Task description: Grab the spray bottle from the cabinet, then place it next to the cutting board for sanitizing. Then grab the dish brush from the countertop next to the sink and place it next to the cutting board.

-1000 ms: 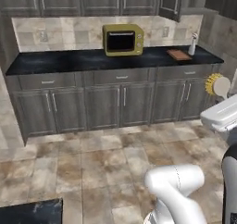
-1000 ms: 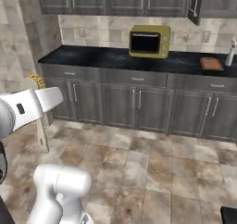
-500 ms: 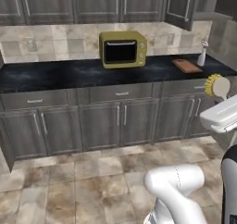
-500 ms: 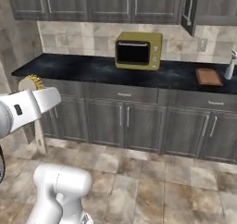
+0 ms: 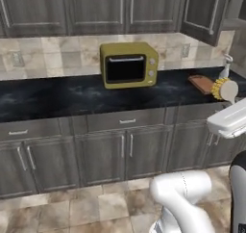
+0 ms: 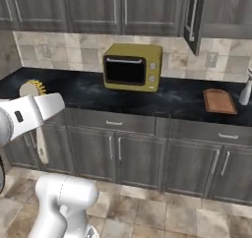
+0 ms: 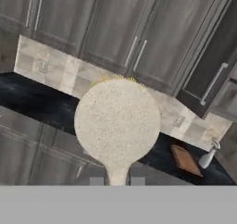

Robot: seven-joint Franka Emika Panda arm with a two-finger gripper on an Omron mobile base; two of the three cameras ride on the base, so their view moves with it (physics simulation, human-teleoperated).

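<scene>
My gripper point(image 7: 116, 180) is shut on the cream handle of the dish brush point(image 7: 117, 121), whose round head with yellow bristles faces away from the hand camera. The brush head point(image 5: 222, 88) hangs in the air in front of the lower cabinets, and its head point(image 6: 32, 88) sticks up above my white hand. The brown cutting board point(image 5: 202, 83) point(image 6: 219, 101) point(image 7: 186, 160) lies on the black countertop point(image 5: 57, 99). The spray bottle point(image 5: 225, 66) point(image 6: 245, 89) point(image 7: 208, 156) stands upright just right of the board. Above it, the cabinet point(image 6: 194, 15) has its door open. The sink is out of view.
A yellow oven point(image 5: 129, 64) point(image 6: 132, 67) stands mid-counter, left of the board. Grey drawers and doors point(image 5: 125, 150) run under the counter, mostly closed wall cabinets above. Tiled floor point(image 6: 162, 212) lies between the base and the counter.
The whole picture has shifted: the base has driven closer to the counter, so oven, board and bottle look larger. The brush stays in the shut gripper.
</scene>
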